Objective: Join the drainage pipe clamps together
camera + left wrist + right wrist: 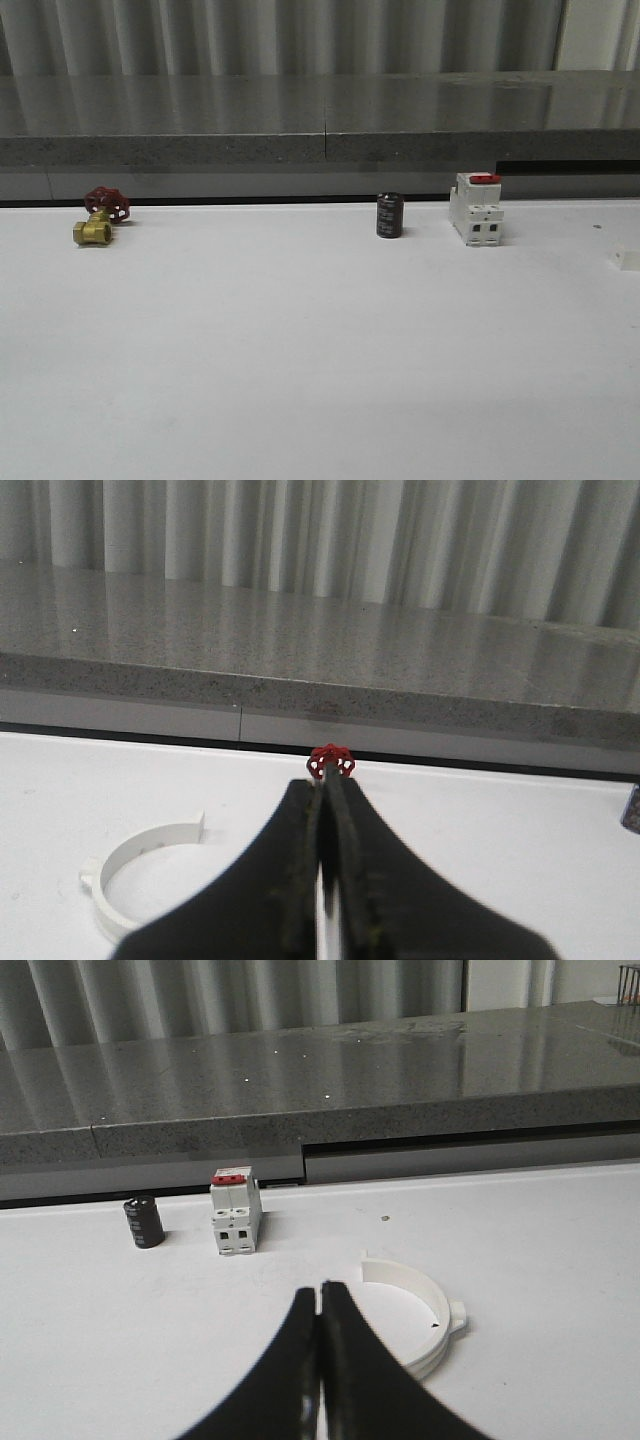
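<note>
White table [300, 380]; both grippers closed, 1 clamp half [140, 875] beside each.

Sitting on the bench are two white clamp halves [130, 875] [420, 1325], one brass valve [98, 218] with a red handwheel, one black capacitor [390, 215], and one white breaker [476, 208].

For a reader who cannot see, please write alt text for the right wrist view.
Closed black fingers point over a white table beside a white half-ring pipe clamp. Farther back stand a white breaker with a red switch and a black cylinder.
</note>
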Robot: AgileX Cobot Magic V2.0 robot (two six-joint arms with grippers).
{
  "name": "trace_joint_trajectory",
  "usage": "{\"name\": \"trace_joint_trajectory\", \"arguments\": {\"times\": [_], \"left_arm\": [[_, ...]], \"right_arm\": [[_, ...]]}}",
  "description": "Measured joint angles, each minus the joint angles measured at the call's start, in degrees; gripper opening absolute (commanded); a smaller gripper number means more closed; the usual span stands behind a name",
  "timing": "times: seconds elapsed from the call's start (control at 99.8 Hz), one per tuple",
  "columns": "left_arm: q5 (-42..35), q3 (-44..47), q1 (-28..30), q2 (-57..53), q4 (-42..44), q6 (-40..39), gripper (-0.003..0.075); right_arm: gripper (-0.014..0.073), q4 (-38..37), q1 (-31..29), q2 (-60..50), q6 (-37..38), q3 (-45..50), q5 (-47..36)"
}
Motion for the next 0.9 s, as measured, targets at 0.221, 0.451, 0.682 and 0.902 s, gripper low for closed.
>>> {"name": "trace_joint_trajectory", "arguments": {"times": [0.221, 0.451, 0.682, 0.902], "left_arm": [[14.15, -16.55, 0.00, 13.03, -0.22, 0.00, -0.0020], [33.01, -32.23, 0.00, 31.81, 0.84, 0.00, -0.0020], [36.34, -36.77, 0.00, 44.40, 1.26, 0.00, -0.0020], [36.81, -36.77, 0.00, 49.36, 1.39, 0.00, 0.0090]], "right_arm": [[-0.0067, 0.00, 0.00, 0.00, 0.00, 0.00, 0.00], [-0.0067, 0.00, 0.00, 0.00, 0.00, 0.00, 0.00], [-0.0067, 0.00, 0.00, 0.00, 0.00, 0.00, 0.00], [-0.0067, 0.00, 0.00, 0.00, 0.00, 0.00, 0.00]]}}
